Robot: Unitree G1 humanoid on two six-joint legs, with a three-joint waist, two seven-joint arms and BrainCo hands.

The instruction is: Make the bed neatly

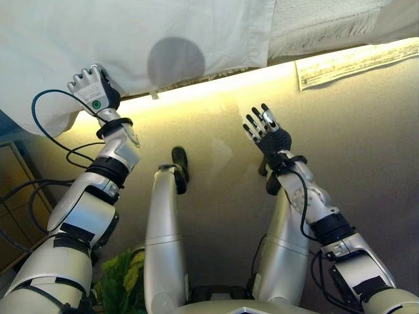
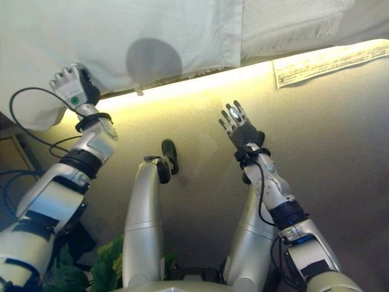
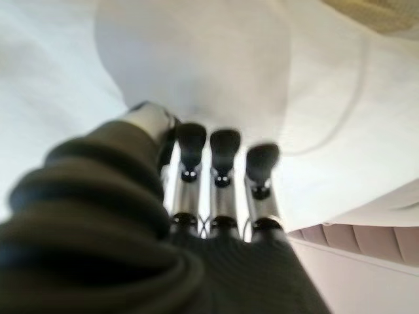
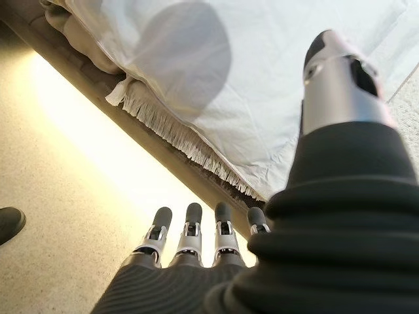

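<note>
A white sheet [image 1: 131,33] covers the bed at the top of the view and hangs over its near edge. My left hand [image 1: 91,88] is raised at that hanging edge, fingers curled on the sheet; the left wrist view shows its fingertips [image 3: 222,147] and thumb pressed into the white cloth [image 3: 327,98]. My right hand [image 1: 265,131] is open and empty, held over the floor a little short of the bed edge. The right wrist view shows its straight fingers [image 4: 190,239] pointing at the sheet's fringed edge [image 4: 177,131].
A white fringed blanket [image 1: 321,23] lies on the bed at the top right. A pale rug [image 1: 353,62] lies on the floor by the bed. A wooden cabinet [image 1: 13,196] stands at the left and a green plant [image 1: 121,275] low down.
</note>
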